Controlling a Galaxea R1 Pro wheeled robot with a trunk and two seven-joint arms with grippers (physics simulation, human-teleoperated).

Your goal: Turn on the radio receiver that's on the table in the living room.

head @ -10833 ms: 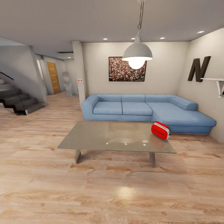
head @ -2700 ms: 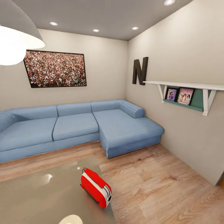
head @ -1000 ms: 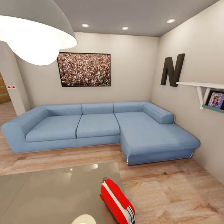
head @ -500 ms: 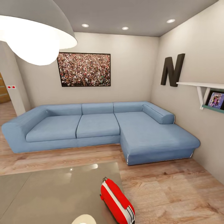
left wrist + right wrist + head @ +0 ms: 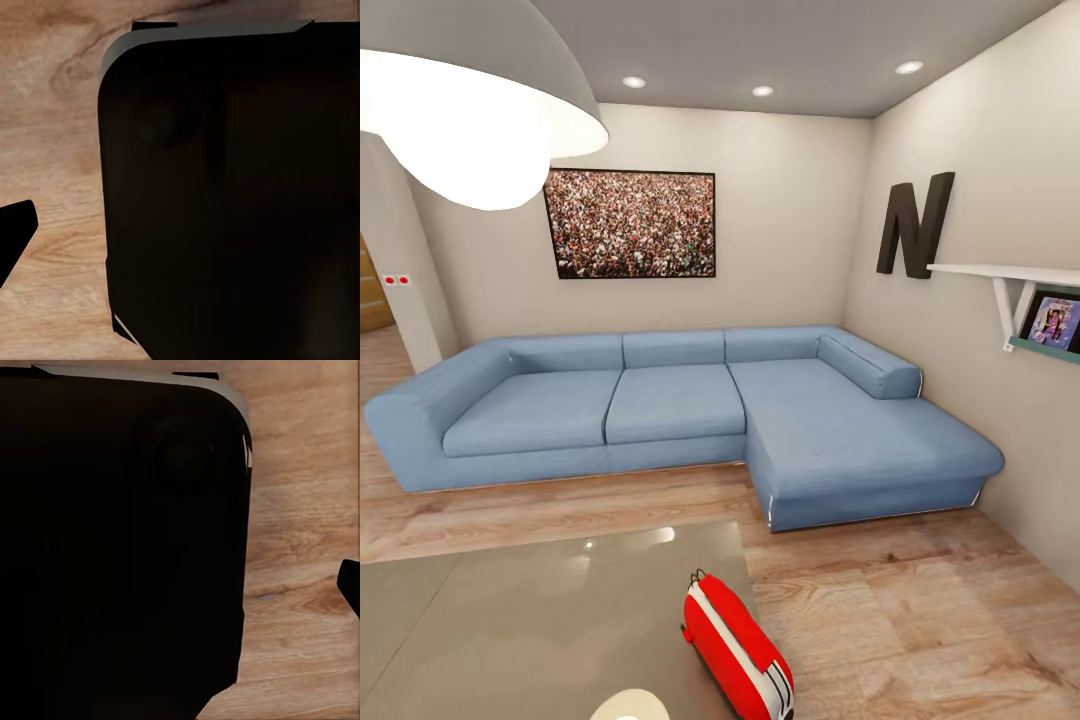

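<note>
The radio receiver (image 5: pixel 735 650), a small red rounded box with a white band and a white end face, sits on the right end of the table (image 5: pixel 530 620) at the head view's lower edge. Its small top handle points toward the sofa. The table's glossy grey-beige top mirrors the ceiling lights. This is the living room, with beige walls. In the left wrist view a black tip (image 5: pixel 15 234) pokes in at the edge beside a dark robot body panel (image 5: pixel 232 195). The right wrist view has a like tip (image 5: pixel 351 585) beside a panel (image 5: pixel 120 540). I cannot tell either gripper's state.
A blue L-shaped sofa (image 5: pixel 680 410) stands beyond the table. A crowd photo (image 5: pixel 630 222), a black letter N (image 5: pixel 913 225) and a white shelf (image 5: pixel 1010 275) hang on the walls. A white pendant lamp (image 5: pixel 470 110) hangs close at upper left. Light wood floor (image 5: pixel 920 620) lies right of the table.
Nothing has moved over the last second. Before that, the camera came up close to the table and swung left, so the sofa and radio shifted right in the picture.
</note>
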